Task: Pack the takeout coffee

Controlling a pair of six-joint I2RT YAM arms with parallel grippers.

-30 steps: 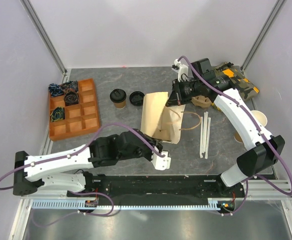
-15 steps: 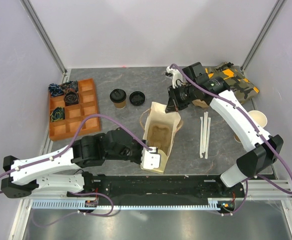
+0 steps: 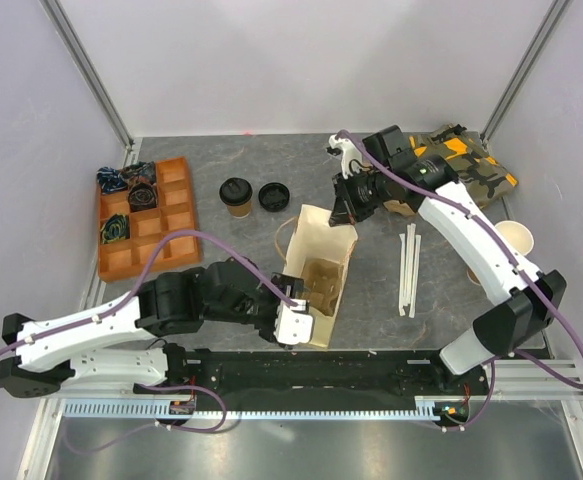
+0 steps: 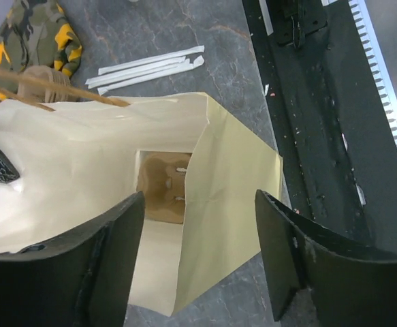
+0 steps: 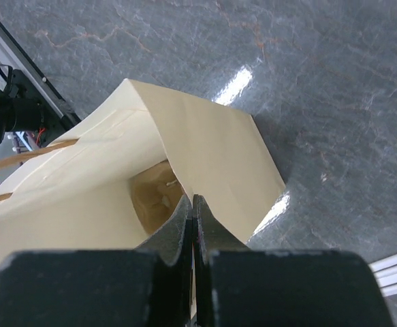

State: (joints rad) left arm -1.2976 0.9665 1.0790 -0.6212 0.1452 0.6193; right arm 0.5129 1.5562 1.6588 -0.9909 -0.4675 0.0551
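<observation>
**Paper bag (image 3: 316, 232) pinched at its rim, takeout coffee (image 3: 236, 196) standing outside it**

Right fingers (image 5: 193, 218) are pressing together on the far rim of the bag, with a fold of the cream paper clamped between them. Left fingers (image 4: 116, 252) are standing wide apart at the near end of the bag's mouth, and the bag's near wall is lying in the gap between them. Whether either left finger is touching the paper cannot be told.

Between the two sets of fingers the bag is gaping upward. A brown cardboard piece (image 4: 163, 187) is lying on its floor, though what it is cannot be told. A twisted paper handle (image 4: 48, 88) is arching off the rim toward the right fingers.

The takeout coffee is standing upright on the counter (image 3: 221, 150) with its black lid on. It is to the left of the right fingers, beyond the left fingers and apart from the bag. A loose black lid (image 3: 273, 195) is lying just beside it, between the cup and the right fingers. Farther left of both, an orange divided tray (image 3: 176, 215) is holding dark wrapped items in a few compartments.

To the right of the right fingers a camouflage cloth (image 3: 476, 165) is lying bunched at the counter's far corner. Nearer, paper-wrapped straws (image 3: 408, 270) are lying side by side to the right of the bag, and pale lidless cups (image 3: 519, 240) are sitting beyond them.
</observation>
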